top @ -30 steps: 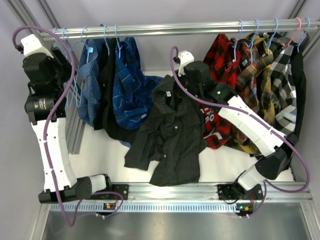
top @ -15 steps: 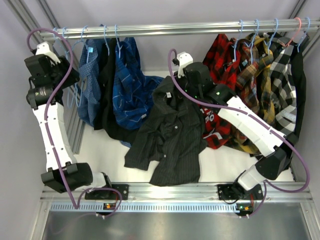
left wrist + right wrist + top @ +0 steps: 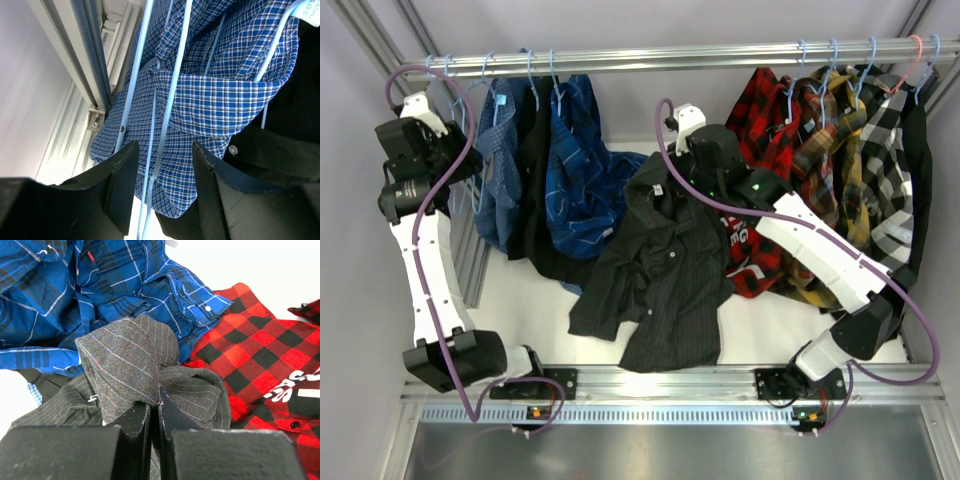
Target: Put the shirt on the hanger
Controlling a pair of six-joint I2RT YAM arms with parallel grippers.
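Top external view shows the dark charcoal pinstriped button-up shirt (image 3: pixel 665 270) lying spread out on the white table (image 3: pixel 525 300). It is in the middle, between the hanging blue clothes and the red ones. Its top end reaches up to my right gripper (image 3: pixel 155 407), but my right arm covers that spot from above, so the grip is hidden there. My right wrist view shows it instead. My two black fingers are squeezed together with a bunched fold of the striped cloth pinched between them. The rest of the shirt is cut off at the bottom of that picture.

My left gripper (image 3: pixel 162 187) is up by the far left end of the silver metal rail (image 3: pixel 670 55). Its two fingers are spread apart and squeeze nothing. The thin light-blue wire hanger (image 3: pixel 171 95) hangs there, and one of its wires runs down through the gap between my fingers. A second blue wire runs down beside it, toward the finger on the left of the picture. I cannot tell if both wires belong to one hanger. The hook is cut off at the top.

I count one dark shirt on the table and three long wires by my left fingers. Behind the wires hangs a blue checked shirt (image 3: pixel 225 100). Beside my right fingers lies a red-and-black checked shirt (image 3: pixel 250 350). The hooks on the rail are too thin to count for sure
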